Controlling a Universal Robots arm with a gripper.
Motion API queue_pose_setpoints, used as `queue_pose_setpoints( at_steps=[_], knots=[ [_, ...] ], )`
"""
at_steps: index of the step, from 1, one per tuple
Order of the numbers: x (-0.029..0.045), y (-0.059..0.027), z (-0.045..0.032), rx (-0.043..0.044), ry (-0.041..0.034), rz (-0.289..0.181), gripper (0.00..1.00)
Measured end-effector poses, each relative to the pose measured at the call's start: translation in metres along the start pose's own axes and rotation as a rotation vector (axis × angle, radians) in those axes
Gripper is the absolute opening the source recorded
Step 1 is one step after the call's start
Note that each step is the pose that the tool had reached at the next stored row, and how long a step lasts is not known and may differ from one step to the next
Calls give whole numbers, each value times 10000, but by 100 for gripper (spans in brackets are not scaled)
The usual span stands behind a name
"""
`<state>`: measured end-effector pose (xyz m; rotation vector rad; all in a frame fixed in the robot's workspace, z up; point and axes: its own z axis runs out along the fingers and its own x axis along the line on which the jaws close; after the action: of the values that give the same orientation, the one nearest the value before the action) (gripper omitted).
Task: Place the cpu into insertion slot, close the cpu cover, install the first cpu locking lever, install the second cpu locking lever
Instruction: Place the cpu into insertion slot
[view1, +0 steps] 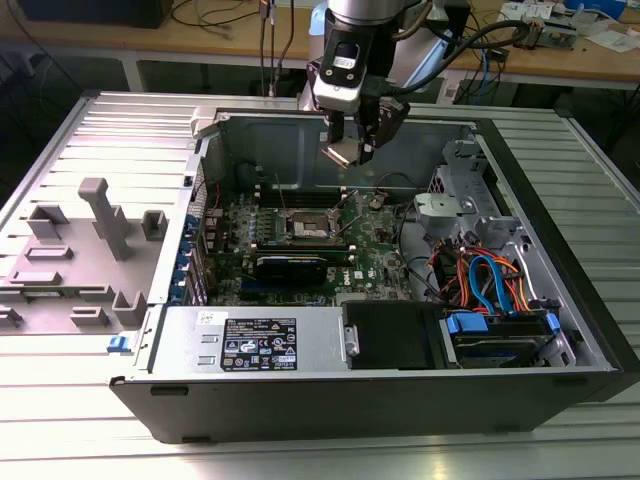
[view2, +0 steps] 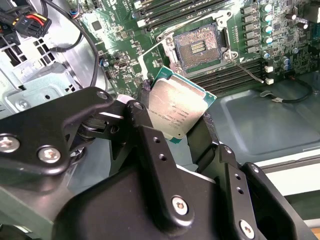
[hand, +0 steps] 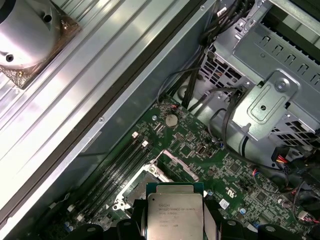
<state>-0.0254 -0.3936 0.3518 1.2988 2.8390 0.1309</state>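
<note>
Step one: black pincer (view1: 352, 148) clamped on flat silvery-grey square cpu (view2: 177, 112), held clear above dark-centred metal-rimmed insertion slot (view2: 197, 47) (empty); seating calls for square alignment.

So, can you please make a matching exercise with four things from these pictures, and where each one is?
1 chip
2 socket
3 blue cables
4 grey plastic stand

A outside the case, at the exterior view's left
B empty, on the green board
C held in the hand
D inside the case, at the exterior view's right

Pairs: 1-C, 2-B, 3-D, 4-A
</note>
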Motion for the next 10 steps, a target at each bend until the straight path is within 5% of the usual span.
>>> queue_pose_setpoints(
  at_steps=[10],
  knots=[
    [0, 0, 1, -3, -7, 76, 54]
  ],
)
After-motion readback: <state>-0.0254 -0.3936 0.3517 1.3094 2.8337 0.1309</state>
